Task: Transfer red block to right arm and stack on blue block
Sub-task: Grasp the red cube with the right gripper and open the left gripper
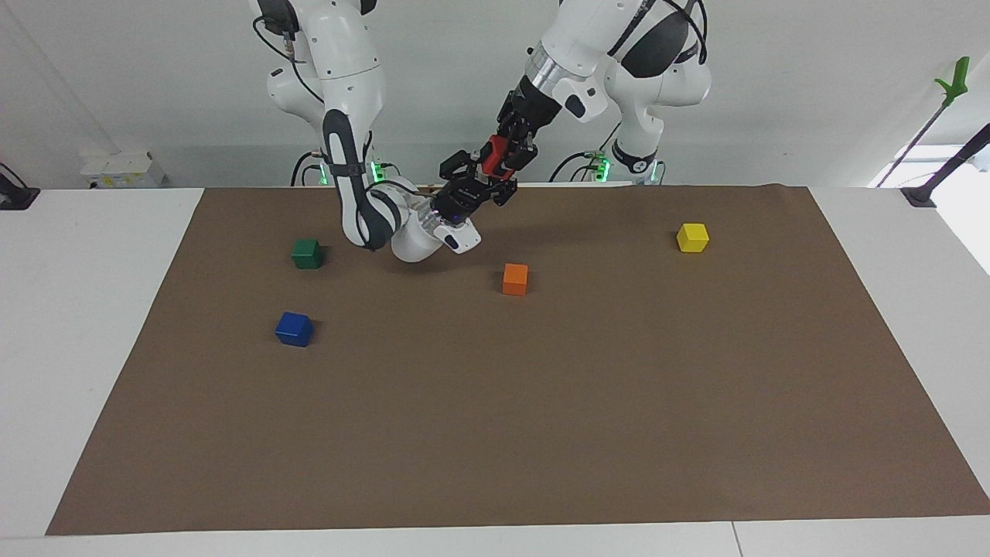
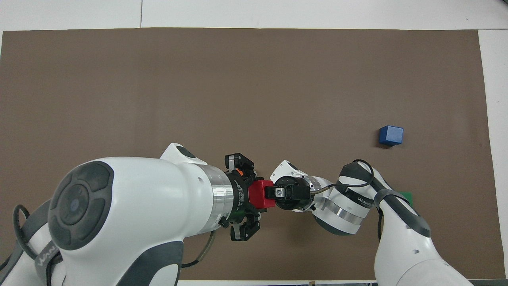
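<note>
Bright, even light from above; soft shadows lie beside the cubes; both views are sharp.
</note>
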{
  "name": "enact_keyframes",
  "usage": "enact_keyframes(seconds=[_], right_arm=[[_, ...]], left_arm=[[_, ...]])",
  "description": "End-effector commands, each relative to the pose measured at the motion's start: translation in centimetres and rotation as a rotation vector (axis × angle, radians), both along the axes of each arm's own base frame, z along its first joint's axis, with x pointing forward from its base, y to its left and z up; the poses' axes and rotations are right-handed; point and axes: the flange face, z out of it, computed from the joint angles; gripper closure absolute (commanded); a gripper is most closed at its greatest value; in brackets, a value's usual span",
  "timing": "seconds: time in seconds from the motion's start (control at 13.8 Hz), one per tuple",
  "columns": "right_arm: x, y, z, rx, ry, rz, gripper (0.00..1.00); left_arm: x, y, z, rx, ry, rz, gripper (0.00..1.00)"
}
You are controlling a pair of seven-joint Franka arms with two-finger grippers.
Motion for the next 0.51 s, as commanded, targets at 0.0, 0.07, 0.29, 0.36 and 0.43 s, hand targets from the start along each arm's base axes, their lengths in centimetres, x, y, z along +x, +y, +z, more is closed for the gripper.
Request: enact_keyframes(seconds=[0.0, 0.07, 0.29, 0.36, 0.43], right_arm=[[0.5, 0.2, -0.2, -0.065, 0.018, -0.014, 1.0], [0.5, 0.2, -0.2, -0.065, 0.018, -0.014, 1.0], [0.6, 0.1, -0.1, -0.063, 0.014, -0.017, 1.0], [0.7, 0.2, 0.0, -0.064, 0.013, -0.018, 1.0], [0.7, 0.2, 0.0, -0.065, 0.012, -0.018, 1.0]], left_arm=[[-1.4, 0.2, 0.0, 0.009, 0.011, -0.007, 1.0], [-1.5, 0.0, 0.2, 0.007, 0.01, -0.003, 0.25], [-2.2, 0.1, 1.6, 0.002, -0.022, -0.019, 0.0], [-1.9, 0.5, 2.2, -0.003, -0.033, -0.018, 0.0], [-1.6, 1.7, 3.0, -0.01, -0.058, -0.034, 0.0]])
